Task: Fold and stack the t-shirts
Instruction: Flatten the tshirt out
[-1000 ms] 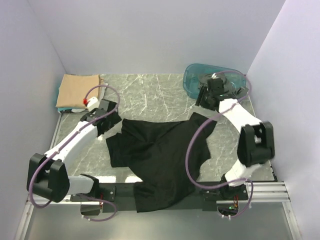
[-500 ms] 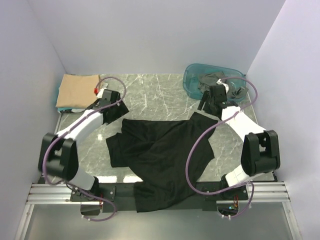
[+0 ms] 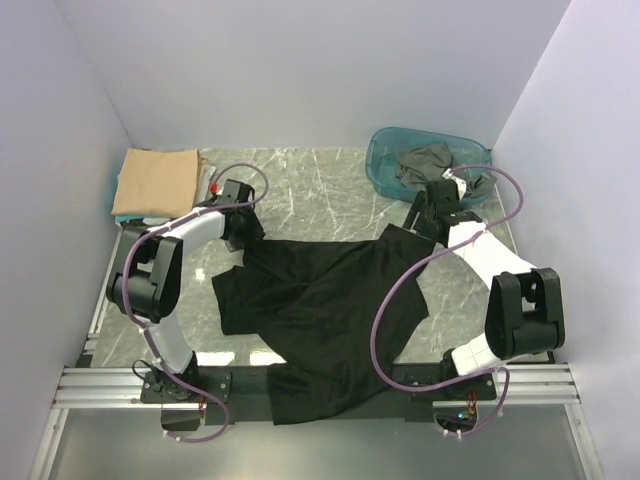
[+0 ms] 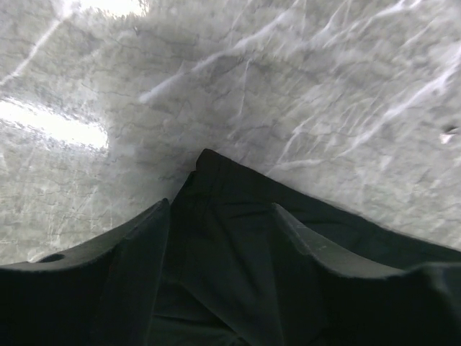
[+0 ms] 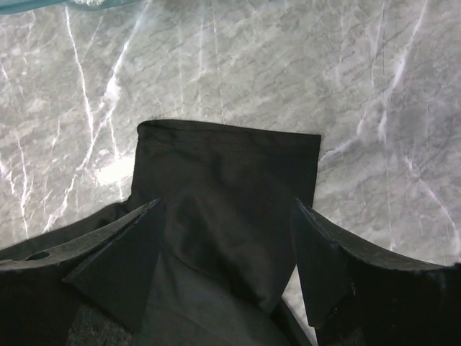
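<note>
Since a second ago the right pincer (image 5: pixel 227 204) is no longer hanging over the teal tub (image 3: pixel 381 160) but is sitting nearer, over the black t-shirt (image 3: pixel 320 300). The left pincer (image 4: pixel 220 207) is now reaching further in towards the middle, with its arm folding back along the table's left side. The black t-shirt is lying crumpled and spread across the middle of the table (image 3: pixel 330 185), its lower part hanging over the near edge between the two arm bases. The right pincer is standing wide open over the shirt's far right sleeve, one finger on each side of the cloth and the sleeve's hemmed end lying flat on the marble just beyond the tips; it is gripping nothing. The left pincer is likewise gaping, its dark fingers (image 4: pixel 137 252) straddling the shirt's far left corner, which is running to a point on the table between them, and it is closing on the cloth. A dark grey t-shirt (image 3: pixel 425 160) is lying bunched inside the teal tub at the far right corner, just beyond the right pincer. A tan t-shirt (image 3: pixel 157 178) is resting folded in the far left corner, apart from the black one.
</note>
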Controlling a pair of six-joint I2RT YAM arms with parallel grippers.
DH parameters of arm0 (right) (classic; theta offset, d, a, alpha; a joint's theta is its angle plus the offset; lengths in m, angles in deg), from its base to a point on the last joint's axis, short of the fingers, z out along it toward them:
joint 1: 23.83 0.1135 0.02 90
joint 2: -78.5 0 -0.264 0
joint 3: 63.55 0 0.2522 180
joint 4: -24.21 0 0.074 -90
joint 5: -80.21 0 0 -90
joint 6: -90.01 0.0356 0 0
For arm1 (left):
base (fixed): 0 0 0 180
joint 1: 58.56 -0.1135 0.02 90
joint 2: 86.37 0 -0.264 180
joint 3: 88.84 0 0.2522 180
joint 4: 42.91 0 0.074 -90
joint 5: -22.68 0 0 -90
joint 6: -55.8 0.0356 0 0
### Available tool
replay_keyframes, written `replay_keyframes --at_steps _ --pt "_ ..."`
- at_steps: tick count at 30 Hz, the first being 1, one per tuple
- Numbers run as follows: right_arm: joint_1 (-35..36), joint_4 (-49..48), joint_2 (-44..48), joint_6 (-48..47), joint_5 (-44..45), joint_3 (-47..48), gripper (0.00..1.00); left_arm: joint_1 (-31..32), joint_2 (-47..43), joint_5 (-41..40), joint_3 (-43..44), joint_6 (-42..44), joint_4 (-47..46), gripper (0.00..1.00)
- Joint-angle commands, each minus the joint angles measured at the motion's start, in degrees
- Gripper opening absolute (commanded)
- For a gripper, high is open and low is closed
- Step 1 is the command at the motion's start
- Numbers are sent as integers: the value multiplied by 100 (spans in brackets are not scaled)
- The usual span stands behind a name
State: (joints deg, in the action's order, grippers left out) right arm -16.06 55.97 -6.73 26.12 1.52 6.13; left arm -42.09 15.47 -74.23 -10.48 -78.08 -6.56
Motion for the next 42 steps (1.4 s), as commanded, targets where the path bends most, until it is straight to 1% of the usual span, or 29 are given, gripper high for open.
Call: replay_keyframes --at_steps 1,3,6,7,8,13,18,22,26,30,33,34,35,36,37,38,39,40,41,42 --pt "-48 -209 -90 44 91 33 77 111 99 -81 53 177 70 59" --pt "-39 -227 -230 70 99 68 77 181 151 -55 9 204 9 55" --pt "-56 -227 -432 87 64 129 77 225 292 -46 26 231 9 33" --pt "-56 -209 -485 105 21 138 77 225 362 -64 61 222 61 13" --pt "-48 -209 -573 105 -6 147 77 234 389 -81 79 230 70 1" --pt "-56 -69 -828 298 2 103 76 225 232 -161 62 239 -70 1" --pt "-205 54 -943 491 266 -19 76 225 -85 -283 -9 257 -202 1" --pt "-469 63 -1004 492 91 -64 75 225 -427 -354 -131 266 -369 1" --pt "-487 81 -1179 430 -85 24 74 225 -604 -380 -185 283 -571 1" --pt "-478 195 -1347 421 -234 103 71 216 -447 -495 70 397 -668 1" --pt "-478 204 -1374 413 -296 95 67 181 -17 -582 430 494 -896 1" --pt "-478 213 -1382 395 -322 103 65 155 315 -600 561 512 -923 1" --pt "-478 213 -1365 404 -383 86 57 94 501 -600 902 529 -906 1" --pt "-487 221 -1356 395 -428 51 51 59 695 -592 1106 564 -879 1" --pt "-478 204 -1347 369 -437 33 46 -20 1088 -565 1525 565 -809 1" --pt "-478 204 -1321 369 -489 7 31 -47 1284 -513 1738 591 -809 1" --pt "-478 195 -1303 369 -498 -28 23 -82 1468 -478 1949 652 -809 1" --pt "-478 178 -1277 343 -516 -55 17 -100 1801 -434 2395 679 -809 1" --pt "-469 152 -1224 342 -507 -107 9 -144 1969 -372 2634 714 -809 1" --pt "-469 151 -1215 342 -507 -108 7 -153 2128 -267 2863 827 -852 1"
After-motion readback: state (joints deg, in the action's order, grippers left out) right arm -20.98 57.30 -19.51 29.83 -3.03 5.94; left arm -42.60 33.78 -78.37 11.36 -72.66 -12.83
